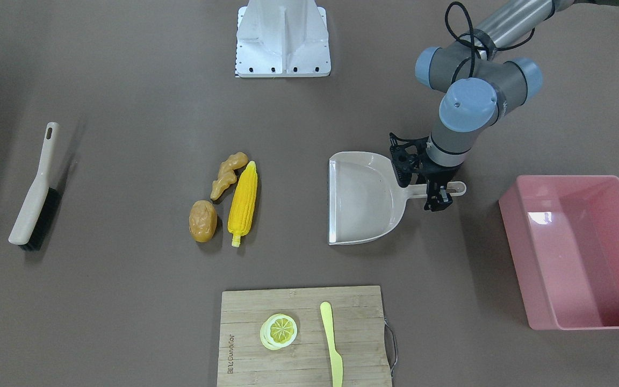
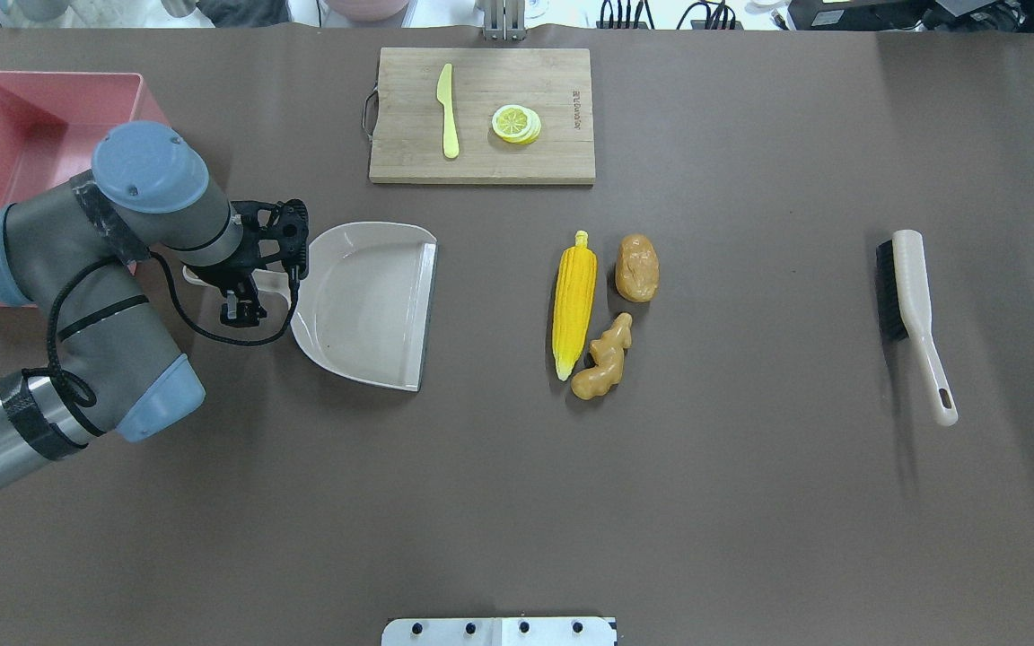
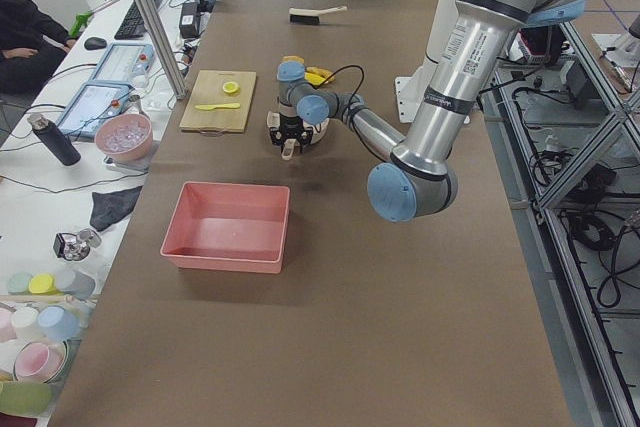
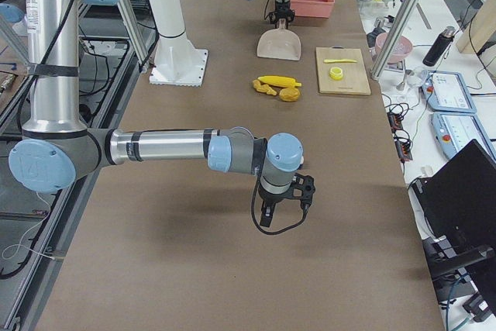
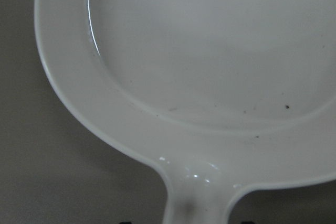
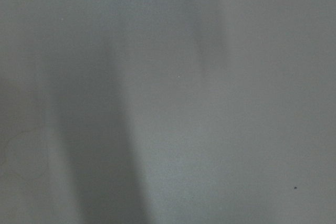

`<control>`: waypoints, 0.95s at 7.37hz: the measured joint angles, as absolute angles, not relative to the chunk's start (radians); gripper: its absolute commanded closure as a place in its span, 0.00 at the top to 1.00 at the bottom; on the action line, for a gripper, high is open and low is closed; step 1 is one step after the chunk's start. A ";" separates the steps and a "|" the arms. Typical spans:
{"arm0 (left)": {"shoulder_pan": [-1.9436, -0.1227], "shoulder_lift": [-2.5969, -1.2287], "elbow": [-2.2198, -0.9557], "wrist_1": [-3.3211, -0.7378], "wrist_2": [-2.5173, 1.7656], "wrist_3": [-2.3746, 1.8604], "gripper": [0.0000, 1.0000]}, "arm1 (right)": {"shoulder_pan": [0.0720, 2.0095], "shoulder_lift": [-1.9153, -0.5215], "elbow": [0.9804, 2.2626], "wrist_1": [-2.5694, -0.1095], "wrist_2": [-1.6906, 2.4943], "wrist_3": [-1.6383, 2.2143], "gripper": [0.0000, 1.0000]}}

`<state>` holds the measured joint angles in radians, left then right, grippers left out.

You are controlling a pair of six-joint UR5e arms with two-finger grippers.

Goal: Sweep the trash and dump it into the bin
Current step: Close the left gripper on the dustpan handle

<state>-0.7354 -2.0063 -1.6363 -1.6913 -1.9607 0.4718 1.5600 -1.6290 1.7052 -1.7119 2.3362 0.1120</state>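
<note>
Trash (image 2: 573, 303) near cutting board (image 2: 409, 135), stamp (image 2: 576, 109) unreadable

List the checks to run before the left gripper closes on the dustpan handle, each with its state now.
1. The left gripper sits over the dustpan handle: ok.
2. Its jaws are open, one on each side of the handle: ok.
3. The dustpan is empty: ok.
4. The corn, potato and ginger lie grouped before its mouth, not touching it: ok.
5. The bin is upright and empty: ok.
6. The right gripper open or shut: open.
</note>
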 measured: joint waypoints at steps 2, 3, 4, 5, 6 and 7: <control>-0.739 -1.977 -1.664 -1.690 -1.964 0.505 0.74 | 1.560 -1.630 1.707 -1.712 2.336 0.112 1.00; -0.741 -1.960 -1.679 -1.690 -1.964 0.525 0.73 | 1.560 -1.630 1.708 -1.712 2.336 0.112 1.00; -0.741 -1.943 -1.688 -1.690 -1.964 0.545 0.71 | 1.560 -1.630 1.708 -1.712 2.336 0.112 1.00; -0.742 -1.932 -1.694 -1.690 -1.963 0.558 0.66 | 1.560 -1.631 1.709 -1.712 2.336 0.112 1.00; -0.742 -1.928 -1.699 -1.690 -1.962 0.563 0.66 | 1.560 -1.631 1.709 -1.712 2.336 0.112 1.00; -0.743 -1.927 -1.704 -1.690 -1.962 0.565 0.66 | 1.560 -1.631 1.709 -1.712 2.336 0.112 1.00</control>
